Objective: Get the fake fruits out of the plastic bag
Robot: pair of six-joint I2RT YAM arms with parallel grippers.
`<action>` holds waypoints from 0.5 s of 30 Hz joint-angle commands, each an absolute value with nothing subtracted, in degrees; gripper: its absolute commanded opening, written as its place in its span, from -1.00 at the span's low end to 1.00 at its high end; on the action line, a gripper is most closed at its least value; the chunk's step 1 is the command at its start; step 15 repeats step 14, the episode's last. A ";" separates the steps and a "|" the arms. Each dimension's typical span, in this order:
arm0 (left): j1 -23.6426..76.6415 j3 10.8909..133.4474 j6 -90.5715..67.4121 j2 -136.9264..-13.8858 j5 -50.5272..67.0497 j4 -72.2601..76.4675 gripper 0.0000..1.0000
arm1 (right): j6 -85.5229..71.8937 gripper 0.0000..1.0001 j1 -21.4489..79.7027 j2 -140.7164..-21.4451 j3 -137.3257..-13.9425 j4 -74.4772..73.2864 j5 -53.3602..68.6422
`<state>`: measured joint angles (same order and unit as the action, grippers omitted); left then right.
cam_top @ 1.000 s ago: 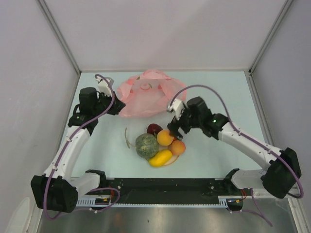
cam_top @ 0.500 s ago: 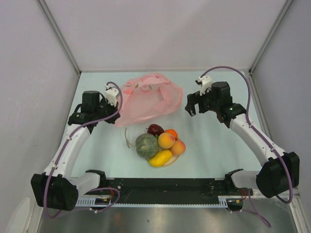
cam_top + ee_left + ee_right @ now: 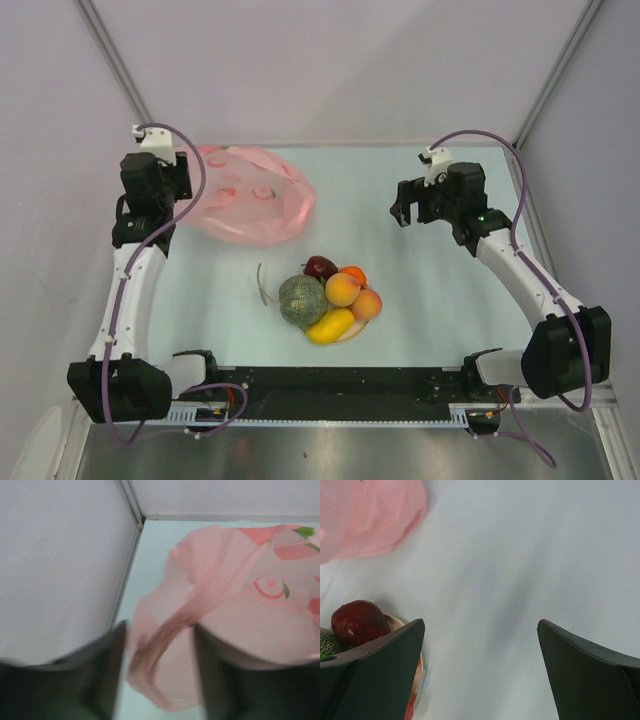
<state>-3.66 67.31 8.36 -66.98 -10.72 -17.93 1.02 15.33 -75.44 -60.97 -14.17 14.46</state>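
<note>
The fake fruits sit heaped on a cream plate (image 3: 352, 333) at the table's middle: netted melon (image 3: 301, 300), dark red apple (image 3: 319, 266), orange (image 3: 353, 273), two peach-coloured ones (image 3: 342, 289) and a yellow oblong one (image 3: 329, 326). The pink plastic bag (image 3: 250, 200) hangs in the air at the back left. My left gripper (image 3: 183, 185) is at the bag's left edge. In the left wrist view its jaws (image 3: 159, 630) stand apart, open, with a loose fold of bag (image 3: 165, 630) between them. My right gripper (image 3: 402, 210) hovers open and empty at the back right, over bare table (image 3: 481, 625). The apple (image 3: 359, 621) shows at its left.
Grey walls enclose the table on the left, back and right; the left wall (image 3: 60, 570) is close beside my left gripper. A thin curved mark (image 3: 262, 285) lies left of the melon. Both arm bases stand along the near edge.
My left arm swung back and to the left, dragging the bag to the back-left corner, and its jaws opened. My right arm drew away from the plate to the back right.
</note>
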 commanded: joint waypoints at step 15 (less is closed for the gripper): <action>-3.25 63.72 4.92 -52.47 7.29 -25.58 1.00 | -5.71 0.99 16.01 -70.05 -60.47 -34.80 -15.56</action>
